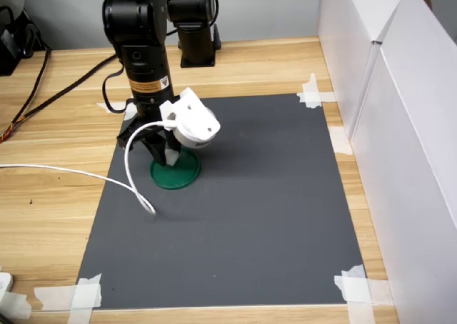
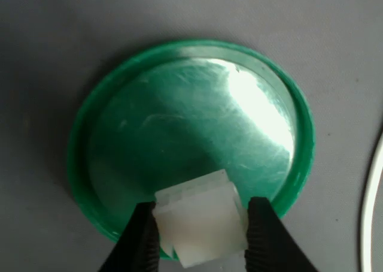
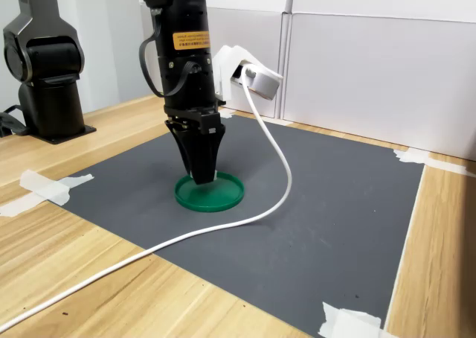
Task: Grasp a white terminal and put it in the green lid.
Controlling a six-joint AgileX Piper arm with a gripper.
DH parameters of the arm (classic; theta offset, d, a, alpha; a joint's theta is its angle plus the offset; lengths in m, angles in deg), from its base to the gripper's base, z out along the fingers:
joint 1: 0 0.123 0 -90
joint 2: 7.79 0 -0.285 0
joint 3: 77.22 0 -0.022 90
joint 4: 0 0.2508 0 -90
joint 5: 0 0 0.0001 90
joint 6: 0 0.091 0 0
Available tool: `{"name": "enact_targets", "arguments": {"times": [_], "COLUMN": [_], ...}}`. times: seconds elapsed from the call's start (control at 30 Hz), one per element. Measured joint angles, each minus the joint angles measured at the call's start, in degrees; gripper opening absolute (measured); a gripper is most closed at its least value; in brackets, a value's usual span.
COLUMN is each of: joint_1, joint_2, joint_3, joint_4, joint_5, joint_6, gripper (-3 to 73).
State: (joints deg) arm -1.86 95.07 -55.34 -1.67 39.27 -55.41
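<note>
Gripper (image 2: 200, 236) closed on the white terminal (image 2: 200, 224), black fingers (image 2: 139, 239) pinching two opposite side faces. Terminal hangs just above the inner floor of the green lid (image 2: 93, 110), near the rim; contact not discernible. Judged light, rigid moulded plastic with smooth, possibly slippery faces. Flat side walls are the best hold. Lid sits on the dark mat (image 1: 271, 217).

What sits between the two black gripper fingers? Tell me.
The small white plastic terminal block, pinched between the gripper's fingers over the round green plastic lid, seen in the wrist view.
</note>
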Motion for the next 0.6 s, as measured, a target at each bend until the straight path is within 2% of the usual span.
{"name": "enact_targets", "arguments": {"times": [0.17,0.27,0.43,0.6], "joint_1": [0.0,0.0,0.0,0.0], "joint_2": [0.71,0.71,0.51,-1.34], "joint_3": [0.0,0.0,0.0,0.0], "joint_4": [-0.89,-0.83,1.67,5.15], "joint_5": [-0.2,-1.47,-4.16,-4.48], "joint_6": [0.31,0.43,0.43,0.45], "gripper": [33.9,38.3,50.6,53.5]}}
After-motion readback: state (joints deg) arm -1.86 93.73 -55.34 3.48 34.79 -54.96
